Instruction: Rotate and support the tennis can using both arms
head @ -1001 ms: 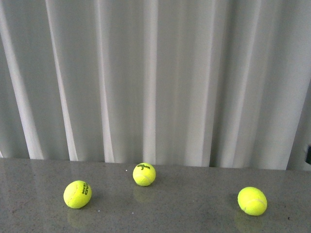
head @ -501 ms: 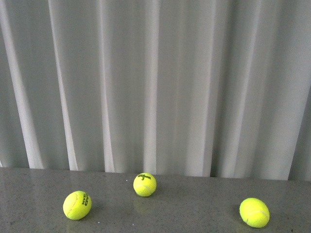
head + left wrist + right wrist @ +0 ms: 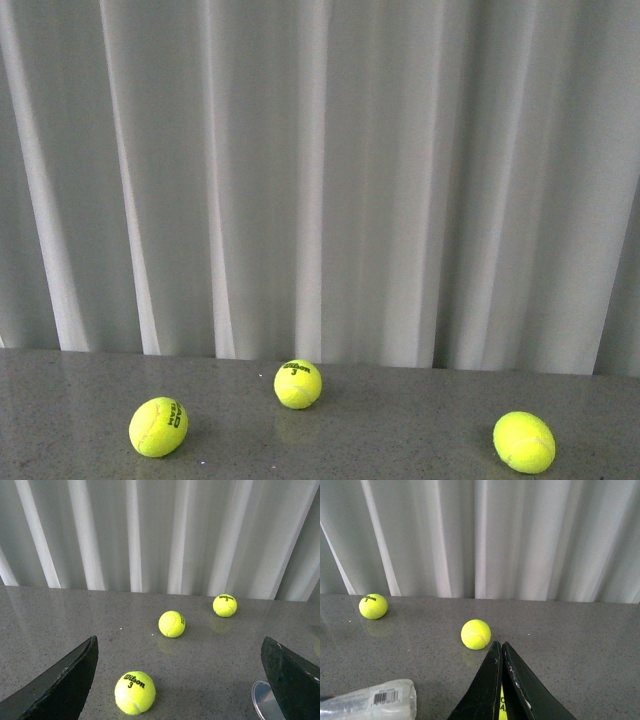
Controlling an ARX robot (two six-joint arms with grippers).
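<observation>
As seen from the front, three tennis balls on the grey table (image 3: 400, 430), all short of the white curtain (image 3: 320, 170). Middle ball (image 3: 298, 384) with dark print closest to the curtain. One outer ball (image 3: 158, 427) and another outer ball (image 3: 524, 441) a little further from the curtain, well apart from each other.

From the right wrist, tennis can (image 3: 370, 700) lying on its side on the table. Clear plastic, white barcode label facing up, only one end showing. Much further from the curtain than a printed ball (image 3: 373, 606) and a plain ball (image 3: 475, 634), touching neither. Right gripper (image 3: 500, 644) clenched, black fingers (image 3: 480, 690) pressed together to a point aimed at the curtain, apart from the can. Plain ball just past that point, toward the curtain, not touching. Sliver of yellow-green with dark letters in the slit low between the fingers; cannot tell whether held or merely behind.

From the left wrist, left gripper (image 3: 179, 642) released, fingers spread wide, touching nothing. Ball marked Wilson 3 (image 3: 135, 692) on the table in the gap, furthest from the curtain of the three balls there. Curved metal rim (image 3: 260, 702) with a clear wall just beside one finger, far from the curtain, mostly cut off; apparently the can's end.
</observation>
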